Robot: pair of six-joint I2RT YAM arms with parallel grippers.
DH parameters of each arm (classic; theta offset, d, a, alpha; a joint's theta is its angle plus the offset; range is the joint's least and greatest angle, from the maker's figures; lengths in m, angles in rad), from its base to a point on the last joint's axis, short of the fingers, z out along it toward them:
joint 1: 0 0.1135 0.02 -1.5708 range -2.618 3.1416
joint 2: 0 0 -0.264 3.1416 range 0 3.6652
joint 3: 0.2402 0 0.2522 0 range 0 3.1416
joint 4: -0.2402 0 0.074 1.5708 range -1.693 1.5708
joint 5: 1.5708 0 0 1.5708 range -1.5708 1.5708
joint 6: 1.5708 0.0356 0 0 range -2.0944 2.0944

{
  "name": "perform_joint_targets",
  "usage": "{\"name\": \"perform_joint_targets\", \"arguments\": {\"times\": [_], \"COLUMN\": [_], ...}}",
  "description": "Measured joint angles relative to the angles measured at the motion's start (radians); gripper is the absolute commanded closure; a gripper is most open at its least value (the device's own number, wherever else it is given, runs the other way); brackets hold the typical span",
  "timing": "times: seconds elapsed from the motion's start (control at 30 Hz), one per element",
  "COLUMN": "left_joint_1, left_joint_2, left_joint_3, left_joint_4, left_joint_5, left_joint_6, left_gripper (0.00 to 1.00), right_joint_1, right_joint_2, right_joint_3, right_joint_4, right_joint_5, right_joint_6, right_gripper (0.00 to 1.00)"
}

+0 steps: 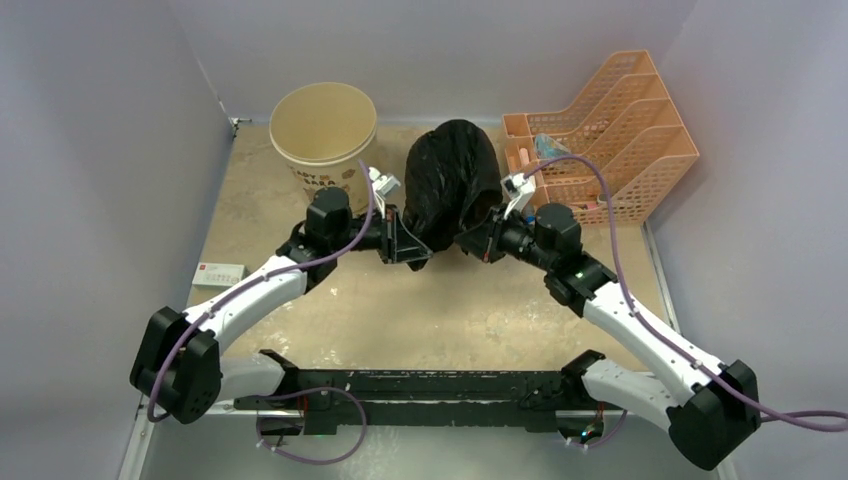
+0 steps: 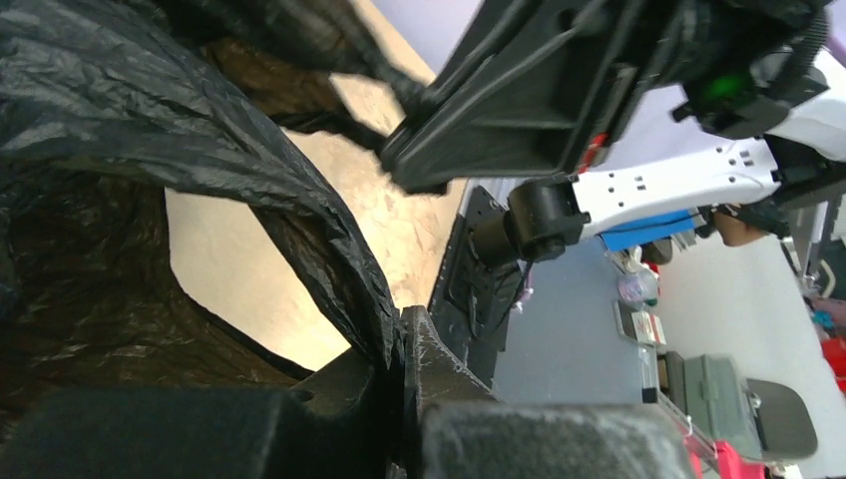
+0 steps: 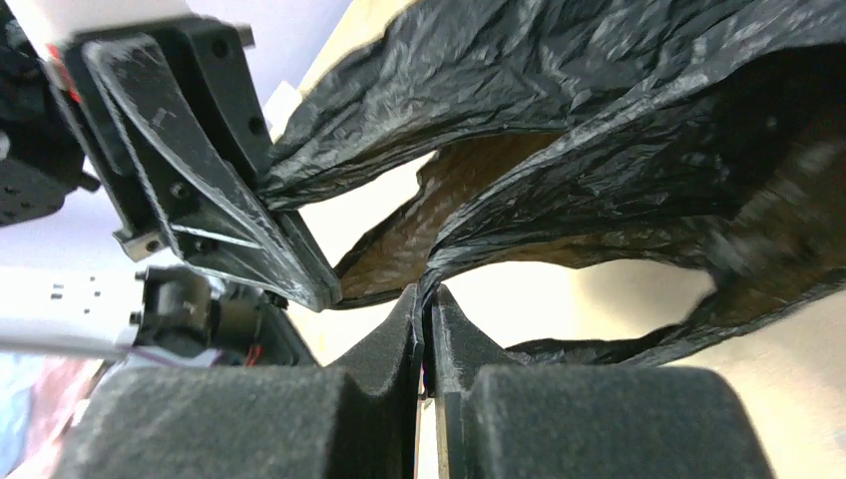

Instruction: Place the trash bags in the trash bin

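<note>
Two arms reach in from the near edge of the table, and one small white box lies by its left side. At mid-table the left gripper and the right gripper face each other, close together, each clenched on a fold of the one black trash bag (both wrist views show thin crinkled film nipped between closed jaws). The bag rises behind them as a dark mound. Farther back, one cream trash bin stands open-topped just left of the bag, which is outside it. One orange mesh organiser stands at the right.
</note>
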Motion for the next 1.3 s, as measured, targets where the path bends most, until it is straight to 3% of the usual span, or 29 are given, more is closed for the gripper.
{"name": "perform_joint_targets", "arguments": {"times": [0.37,0.43,0.6,0.97,1.17,1.23,1.3], "left_joint_1": [-0.036,-0.041,-0.047,-0.072,-0.082,-0.091,-0.099], "left_joint_2": [-0.002,-0.006,-0.011,0.053,0.062,0.07,0.08], "left_joint_3": [-0.18,-0.2,-0.235,-0.272,-0.273,-0.273,-0.273], "left_joint_4": [0.163,0.179,0.232,0.422,0.436,0.442,0.447], "left_joint_5": [0.05,0.06,0.074,0.104,0.105,0.104,0.104], "left_joint_6": [-0.078,-0.079,-0.104,-0.207,-0.208,-0.208,-0.207], "left_gripper": [0.95,0.94,0.94,0.92,0.91,0.9,0.87], "right_joint_1": [0.0,0.0,0.0,0.0,0.015,0.023,0.027], "right_joint_2": [-0.006,0.005,0.079,0.225,0.309,0.338,0.364], "right_joint_3": [-0.296,-0.319,-0.359,-0.368,-0.349,-0.345,-0.343], "right_joint_4": [0.375,0.464,0.704,0.92,0.986,1.023,1.065], "right_joint_5": [-0.222,-0.248,-0.308,-0.35,-0.366,-0.369,-0.372], "right_joint_6": [0.322,0.385,0.522,0.64,0.674,0.69,0.712], "right_gripper": [0.79,0.78,0.61,0.56,0.6,0.81,0.96]}}
